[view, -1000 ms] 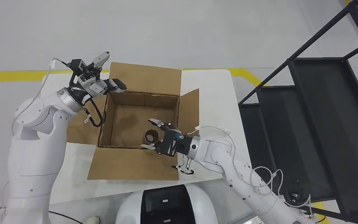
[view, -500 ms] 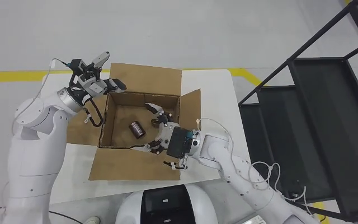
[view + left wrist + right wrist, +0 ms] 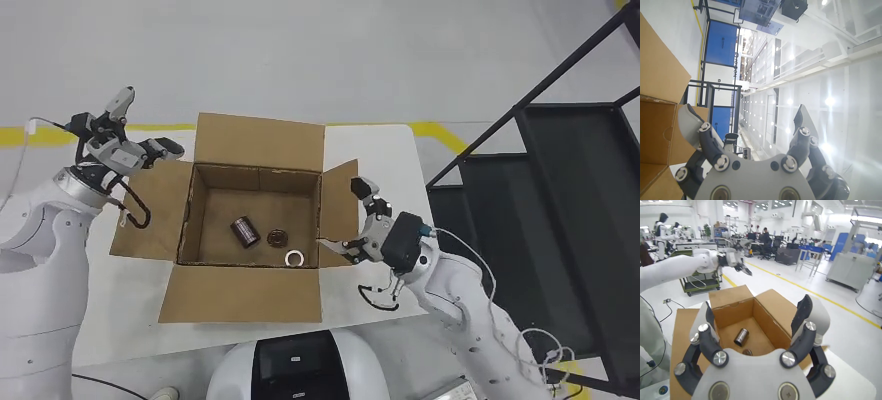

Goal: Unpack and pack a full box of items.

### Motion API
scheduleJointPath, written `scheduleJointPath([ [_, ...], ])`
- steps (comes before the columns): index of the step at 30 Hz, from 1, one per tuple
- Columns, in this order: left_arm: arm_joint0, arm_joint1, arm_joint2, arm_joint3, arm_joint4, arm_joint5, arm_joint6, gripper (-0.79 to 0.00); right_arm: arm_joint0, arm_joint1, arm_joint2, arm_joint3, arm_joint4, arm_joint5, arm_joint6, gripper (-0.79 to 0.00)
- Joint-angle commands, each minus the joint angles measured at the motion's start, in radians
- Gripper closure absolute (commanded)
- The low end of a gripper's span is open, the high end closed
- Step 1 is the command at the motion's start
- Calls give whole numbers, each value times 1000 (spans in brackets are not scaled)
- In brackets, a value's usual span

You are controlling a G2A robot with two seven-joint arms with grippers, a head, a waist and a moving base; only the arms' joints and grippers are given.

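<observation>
An open cardboard box point(image 3: 256, 178) stands on the white table point(image 3: 390, 160). On its floor lie a dark cylindrical can point(image 3: 243, 231), a small brown round piece point(image 3: 277, 238) and a white ring point(image 3: 295, 258). My right gripper point(image 3: 345, 213) hangs open and empty over the box's right flap, outside the opening. Its wrist view looks past the open gripper point(image 3: 756, 311) into the box point(image 3: 730, 300), at the can point(image 3: 741, 337) and the round piece point(image 3: 747, 352). My left gripper point(image 3: 143, 124) is open and empty, raised beyond the box's far left corner; the same gripper point(image 3: 744, 115) faces the ceiling beside a box flap point(image 3: 657, 75).
All the box flaps are folded outward; the near flap point(image 3: 240, 293) covers the table's front. A black metal stair frame point(image 3: 540, 180) stands to the right of the table. A yellow floor line point(image 3: 440, 132) runs behind it.
My right gripper let go of the can inside the box, then pulled out to the right over the flap. The left arm swung left, away from the box's corner.
</observation>
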Motion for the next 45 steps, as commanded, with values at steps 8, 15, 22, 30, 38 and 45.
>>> scheduleJointPath([
  [8, 77, 21, -113, -20, -41, 150, -52, -785, -90, 7, 94, 4, 133, -4, 33, -785],
  [15, 77, 21, -113, -20, -41, 150, -52, -785, -92, 7, 88, 7, 142, -3, 34, -785],
  [22, 90, 19, -86, -42, -33, 133, 11, -785, -73, 1, 44, 35, 391, 16, 182, -785],
  [30, 121, 29, -229, 25, -53, 62, 142, -785, -84, 6, 122, 37, 672, 135, 369, -785],
  [38, 70, 40, -239, 223, 18, 53, 198, -785, -73, 15, 140, 77, 823, 130, 561, -785],
  [45, -23, 35, -89, 393, 190, 9, 242, -785, -56, 18, 140, 90, 905, 128, 611, -785],
])
